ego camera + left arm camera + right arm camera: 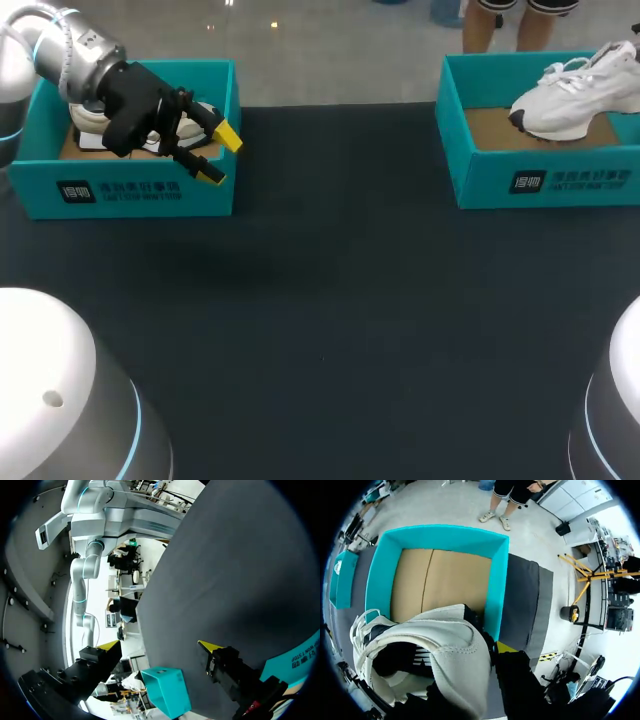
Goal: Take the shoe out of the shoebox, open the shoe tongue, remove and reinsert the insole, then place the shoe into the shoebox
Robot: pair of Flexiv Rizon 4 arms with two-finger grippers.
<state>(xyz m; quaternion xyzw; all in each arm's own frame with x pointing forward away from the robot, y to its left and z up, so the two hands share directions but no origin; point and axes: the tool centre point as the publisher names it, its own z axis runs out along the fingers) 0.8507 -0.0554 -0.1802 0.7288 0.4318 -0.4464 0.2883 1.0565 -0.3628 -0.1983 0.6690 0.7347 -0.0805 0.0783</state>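
Shoe [570,100] at right shoebox [540,180], partly cut off

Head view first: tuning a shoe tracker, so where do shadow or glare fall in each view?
Head view: white shoe brightly and evenly lit, no glare; table shows only a faint shadow before the left box. Left wrist view: soft darker patch on the table beyond the left pincer. Right wrist view: shoe's opening in deep shade.

Lighting's bright and even, coming from overhead. The dark table [330,330] soaks it up, just a soft shadow near the left end effector [220,156].
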